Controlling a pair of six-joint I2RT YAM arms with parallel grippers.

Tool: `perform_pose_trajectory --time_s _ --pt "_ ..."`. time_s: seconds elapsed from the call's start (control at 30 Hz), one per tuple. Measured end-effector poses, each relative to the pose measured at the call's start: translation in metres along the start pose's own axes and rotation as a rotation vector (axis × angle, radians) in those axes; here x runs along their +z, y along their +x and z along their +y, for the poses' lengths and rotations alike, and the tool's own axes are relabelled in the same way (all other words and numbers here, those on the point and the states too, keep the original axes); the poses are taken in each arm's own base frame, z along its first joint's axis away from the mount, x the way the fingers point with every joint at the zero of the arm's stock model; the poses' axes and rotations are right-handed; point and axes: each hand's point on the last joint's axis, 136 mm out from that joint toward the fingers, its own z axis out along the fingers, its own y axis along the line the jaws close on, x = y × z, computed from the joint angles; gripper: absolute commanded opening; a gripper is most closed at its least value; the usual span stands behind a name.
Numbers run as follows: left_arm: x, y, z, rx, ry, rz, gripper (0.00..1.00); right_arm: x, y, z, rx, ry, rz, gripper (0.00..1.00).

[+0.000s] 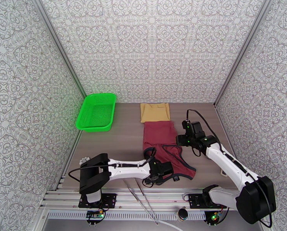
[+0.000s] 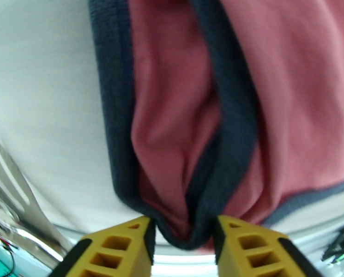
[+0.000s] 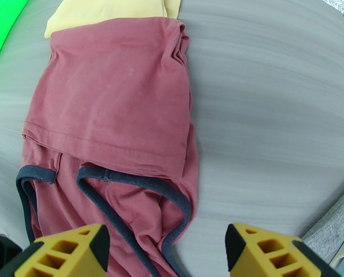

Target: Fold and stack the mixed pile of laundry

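A maroon fabric tank top (image 1: pixel 160 137) trimmed in navy, a mustard-tan folded cloth (image 1: pixel 155 112), a bright green plastic mesh basket (image 1: pixel 83 112), grey-on-white patterned walls (image 1: pixel 151 47).

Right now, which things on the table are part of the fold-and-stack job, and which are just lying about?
Job:
- maroon tank top, partly folded, mid-table
- tan cloth, folded, at the tank top's far end

Lying about:
- green mesh basket, far left
- metal tongs, near edge by the left arm
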Motion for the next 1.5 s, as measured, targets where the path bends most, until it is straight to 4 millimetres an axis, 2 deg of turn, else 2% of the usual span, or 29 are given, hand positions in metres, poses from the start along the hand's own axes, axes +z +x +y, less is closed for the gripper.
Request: perform_pose_trajectory --time_s 0.03,0.17,0.3,0.47,0.63,0.8,0.9,1.0,1.07,1.13,1.27,1.33,1.4,1.5 --pt "0.000 -0.003 0.001 0.001 -0.005 -0.003 0.18 0.000 0.001 0.000 0.000 0.001 0.002 0.70" --pt "-0.001 -0.011 0.004 -0.005 -0.020 -0.021 0.01 0.003 0.008 -0.001 0.000 0.000 0.024 0.68" --pt "-0.006 -0.012 0.017 -0.015 -0.041 -0.039 0.00 0.006 0.018 0.002 0.003 -0.022 0.053 0.66" --pt "-0.022 -0.011 0.050 -0.052 -0.053 -0.073 0.00 0.012 0.038 0.010 -0.016 -0.053 0.103 0.65" --pt "-0.032 -0.017 0.080 -0.106 -0.039 -0.107 0.00 0.011 0.059 0.045 -0.125 -0.115 0.141 0.65" --pt "-0.028 -0.020 0.100 -0.140 -0.051 -0.116 0.00 0.003 0.086 0.085 -0.287 -0.162 0.171 0.64" --pt "-0.026 -0.023 0.105 -0.154 -0.039 -0.122 0.00 -0.004 0.100 0.098 -0.382 -0.159 0.191 0.64" --pt "-0.025 -0.026 0.106 -0.161 -0.013 -0.129 0.00 -0.014 0.094 0.104 -0.473 -0.139 0.170 0.65" --pt "-0.024 -0.028 0.106 -0.159 0.003 -0.134 0.00 -0.023 0.078 0.107 -0.550 -0.134 0.122 0.67" --pt "-0.024 -0.029 0.105 -0.152 0.022 -0.139 0.00 -0.039 0.061 0.112 -0.689 -0.154 0.042 0.75" --pt "-0.029 -0.033 0.099 -0.141 0.082 -0.149 0.00 -0.080 0.044 0.107 -1.051 -0.165 -0.128 0.74" --pt "-0.032 -0.035 0.094 -0.133 0.123 -0.153 0.00 -0.095 0.043 0.101 -1.246 -0.151 -0.174 0.74" --pt "-0.035 -0.037 0.090 -0.125 0.158 -0.157 0.00 -0.101 0.048 0.095 -1.403 -0.150 -0.151 0.74" --pt "-0.038 -0.039 0.085 -0.111 0.206 -0.161 0.00 -0.094 0.068 0.089 -1.582 -0.195 -0.027 0.73"
